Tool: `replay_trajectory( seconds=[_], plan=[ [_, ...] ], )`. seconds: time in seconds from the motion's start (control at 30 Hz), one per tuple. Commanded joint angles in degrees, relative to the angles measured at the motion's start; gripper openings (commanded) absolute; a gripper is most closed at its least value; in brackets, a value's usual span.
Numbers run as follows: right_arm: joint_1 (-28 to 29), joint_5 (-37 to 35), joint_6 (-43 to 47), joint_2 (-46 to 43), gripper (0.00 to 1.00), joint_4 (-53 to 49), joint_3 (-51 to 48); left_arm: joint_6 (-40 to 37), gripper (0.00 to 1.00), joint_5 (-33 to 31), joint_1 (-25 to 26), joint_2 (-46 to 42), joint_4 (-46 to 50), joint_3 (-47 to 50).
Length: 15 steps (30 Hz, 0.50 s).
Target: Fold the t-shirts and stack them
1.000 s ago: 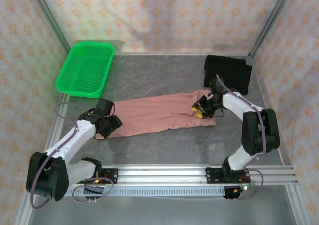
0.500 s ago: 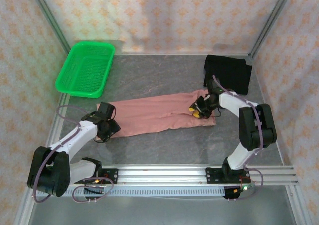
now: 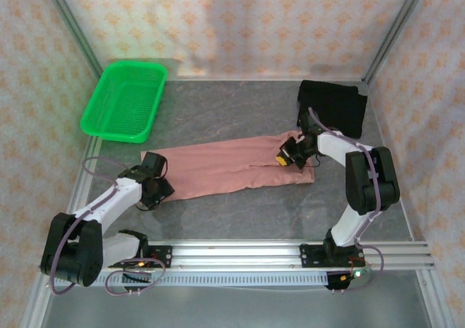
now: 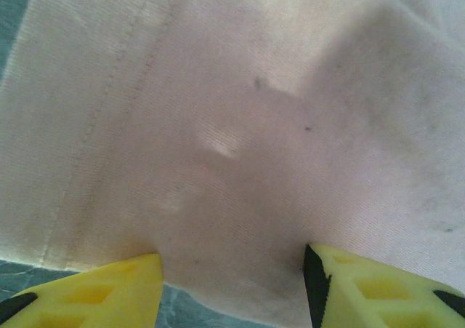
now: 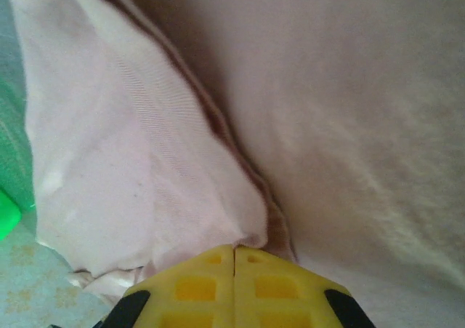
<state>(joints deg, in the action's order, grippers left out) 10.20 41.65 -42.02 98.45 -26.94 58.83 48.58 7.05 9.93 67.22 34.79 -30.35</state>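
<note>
The salmon-pink t-shirt (image 3: 225,166) lies folded into a long strip across the middle of the grey table. My left gripper (image 3: 161,188) is at its left end, open, with its yellow fingers (image 4: 109,288) pressed down to the right of the hem near the cloth's edge (image 4: 232,124). My right gripper (image 3: 285,156) is at the strip's right end, shut on a bunched fold of the pink cloth (image 5: 182,182) that runs into its closed tips (image 5: 234,252). The black t-shirt (image 3: 334,106) lies folded at the back right, apart from both grippers.
A green mesh basket (image 3: 123,99) stands at the back left. Patterned walls enclose the table on three sides. An aluminium rail (image 3: 240,252) runs along the near edge between the arm bases.
The right gripper has shut on the shirt's right end and shifted slightly to the left. The left gripper has slid a little left and nearer, over the shirt's left end.
</note>
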Motion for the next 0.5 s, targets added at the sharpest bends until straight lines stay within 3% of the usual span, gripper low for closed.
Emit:
replay_trajectory(
  seconds=[0.0,0.47],
  plan=[
    [0.57,1.19,-0.3,-0.14,0.0,-0.55,2.87,-1.15,0.55,-1.34,-0.82,-0.91,-0.13,0.98],
    [4.36,2.03,3.0,9.58,0.0,-7.09,19.36,-1.9,0.55,-1.11,-1.05,-1.04,0.79,1.67]
  ],
)
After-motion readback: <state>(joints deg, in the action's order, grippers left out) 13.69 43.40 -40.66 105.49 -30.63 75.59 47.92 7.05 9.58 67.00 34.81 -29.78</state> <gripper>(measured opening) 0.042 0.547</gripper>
